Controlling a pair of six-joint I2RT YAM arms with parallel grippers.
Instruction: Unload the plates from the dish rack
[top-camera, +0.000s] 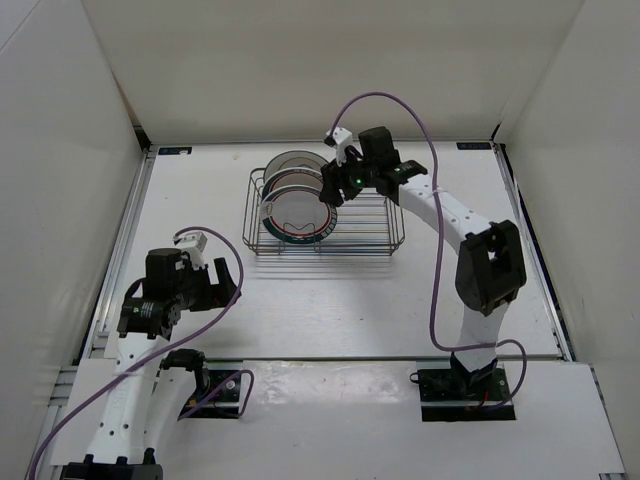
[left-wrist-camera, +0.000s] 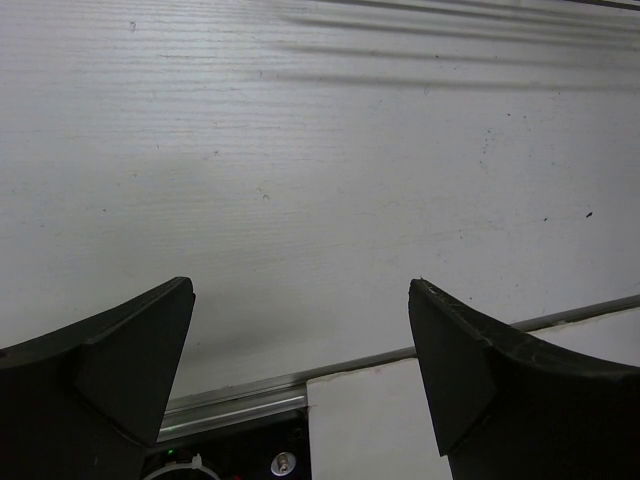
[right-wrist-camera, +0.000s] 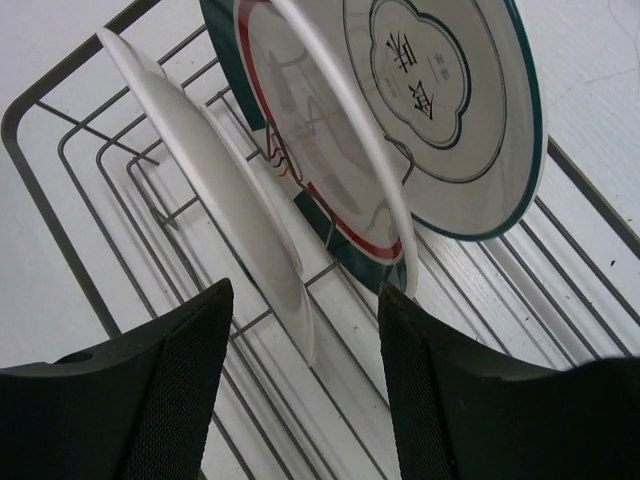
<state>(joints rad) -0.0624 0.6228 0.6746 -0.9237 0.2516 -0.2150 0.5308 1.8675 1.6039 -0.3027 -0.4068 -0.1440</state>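
The wire dish rack (top-camera: 372, 222) stands at the table's far middle with plates upright in it. From above I make out a grey-rimmed plate (top-camera: 294, 163) at the back and a teal-and-red-ringed plate (top-camera: 298, 216) in front. My right gripper (top-camera: 332, 186) hangs over their right edges. In the right wrist view its jaws (right-wrist-camera: 305, 292) stand apart over the rack (right-wrist-camera: 62, 72). The lower edge of a plain white plate (right-wrist-camera: 225, 195) lies between them, touching neither finger. The teal-rimmed plate (right-wrist-camera: 360, 265) sits just beyond the right fingertip. My left gripper (top-camera: 228, 286) (left-wrist-camera: 300, 285) is open and holds nothing.
A plate front with a teal edge and black printed characters (right-wrist-camera: 440, 90) leans at the right of the right wrist view. White walls enclose the table on three sides. A metal rail (left-wrist-camera: 240, 400) and the left arm's base lie under the left gripper.
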